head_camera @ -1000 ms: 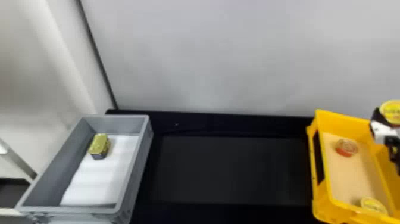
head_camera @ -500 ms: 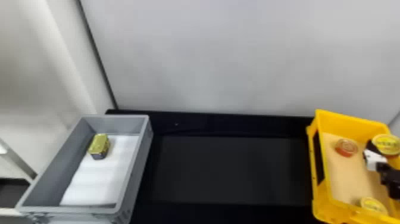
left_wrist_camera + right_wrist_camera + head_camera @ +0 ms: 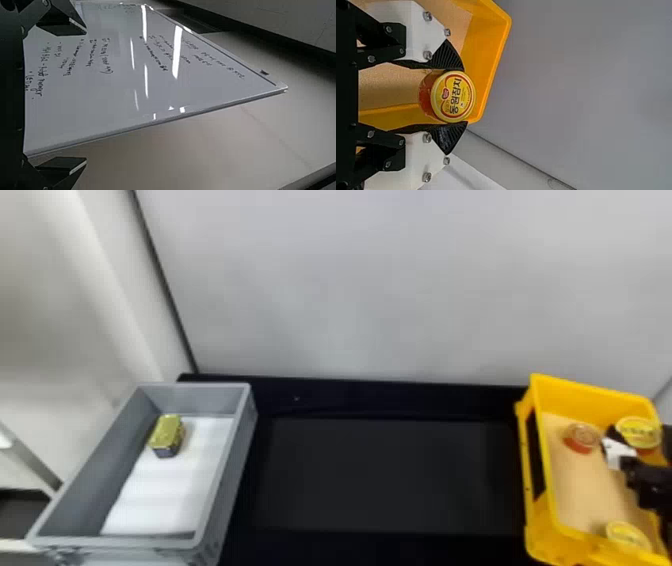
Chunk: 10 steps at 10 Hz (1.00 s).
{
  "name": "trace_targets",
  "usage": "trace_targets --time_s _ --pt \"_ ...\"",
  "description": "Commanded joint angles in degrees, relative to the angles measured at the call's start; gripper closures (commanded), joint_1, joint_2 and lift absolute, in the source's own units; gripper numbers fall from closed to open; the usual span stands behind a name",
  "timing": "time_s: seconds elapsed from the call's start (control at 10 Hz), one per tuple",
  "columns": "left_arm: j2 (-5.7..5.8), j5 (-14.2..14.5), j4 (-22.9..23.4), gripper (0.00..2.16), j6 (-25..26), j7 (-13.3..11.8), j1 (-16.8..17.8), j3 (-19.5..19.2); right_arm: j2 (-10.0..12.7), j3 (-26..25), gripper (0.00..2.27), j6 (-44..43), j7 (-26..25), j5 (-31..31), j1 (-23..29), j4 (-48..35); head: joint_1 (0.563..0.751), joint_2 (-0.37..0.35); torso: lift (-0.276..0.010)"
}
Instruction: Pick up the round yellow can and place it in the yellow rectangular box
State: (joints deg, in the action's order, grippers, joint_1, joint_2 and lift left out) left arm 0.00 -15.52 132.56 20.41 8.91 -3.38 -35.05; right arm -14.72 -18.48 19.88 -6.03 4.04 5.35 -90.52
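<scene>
Holding the round yellow can (image 3: 453, 96) over the two o'clock area of the yellow box (image 3: 590, 402)

Pinched from opposite sides by the right gripper (image 3: 465, 96), closed to the can's width, probably to leave lid and base free for a flat landing. Perhaps aimed at that corner to avoid the red-sided can (image 3: 582, 437) at eleven o'clock and the second yellow can (image 3: 627, 534) at five. Next, likely best to lower until supported, then loosen gently; at risk of knocking the nearby wall when spreading. Hard to tell whether touching down. At the left gripper (image 3: 85, 95), spread wide and holding nothing. At eight o'clock in the head view, note the grey box (image 3: 230, 475), used for keeping the gold-topped can (image 3: 167, 435) apart.
</scene>
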Motion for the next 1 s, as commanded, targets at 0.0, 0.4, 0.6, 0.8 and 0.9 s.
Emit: trace_targets --time_s 0.0,0.4,0.6,0.8,0.9 --pt "-0.15 -0.12 -0.37 0.13 -0.01 0.06 -0.13 0.67 0.04 0.02 0.62 -0.27 -0.12 -1.67 -0.69 2.36 0.694 0.014 -0.09" --pt "-0.15 -0.03 -0.46 0.13 0.08 0.06 -0.4 0.93 0.13 -0.33 0.42 -1.94 -2.06 -5.19 0.01 2.8 0.694 0.014 -0.09" --pt "-0.15 -0.03 -0.46 0.13 0.08 0.14 -0.57 1.02 0.13 -0.68 0.3 -2.47 -2.5 -5.8 0.19 2.63 0.694 0.014 -0.09" --pt "-0.15 0.05 -0.46 0.13 0.08 0.14 -0.57 0.93 0.13 -0.86 0.2 -2.91 -2.85 -5.98 0.19 2.45 0.694 0.014 -0.09" --pt "-0.15 0.05 -0.46 0.13 0.08 0.14 -0.57 0.93 0.13 -0.86 0.04 -3.26 -3.2 -6.24 0.19 2.36 0.694 0.014 -0.09"
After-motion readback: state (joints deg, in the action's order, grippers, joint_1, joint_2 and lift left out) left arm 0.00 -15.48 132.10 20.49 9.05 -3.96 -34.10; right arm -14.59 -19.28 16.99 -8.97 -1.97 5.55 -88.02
